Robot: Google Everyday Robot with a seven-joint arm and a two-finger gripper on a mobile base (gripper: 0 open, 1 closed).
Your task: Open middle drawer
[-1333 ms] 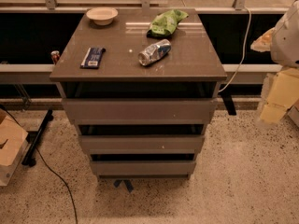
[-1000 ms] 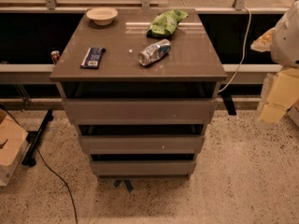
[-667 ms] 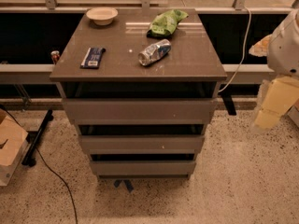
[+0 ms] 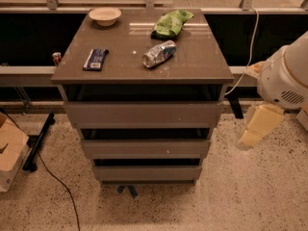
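Observation:
The middle drawer is the wide grey-brown panel between the taller top drawer and the bottom drawer. It has a tiny white speck right of centre. Its front lines up in the stepped stack of fronts, with a dark gap above it. My gripper hangs cream-coloured from the white arm at the right, about a hand's width to the right of the cabinet at middle-drawer height. It touches nothing.
On the cabinet top lie a bowl, a green bag, a crushed can and a dark snack bar. A cardboard box and a black cable are on the floor at the left. Blue tape lies under the cabinet.
The arm and gripper at the right have shifted slightly down and left, toward the cabinet. The drawers have not moved.

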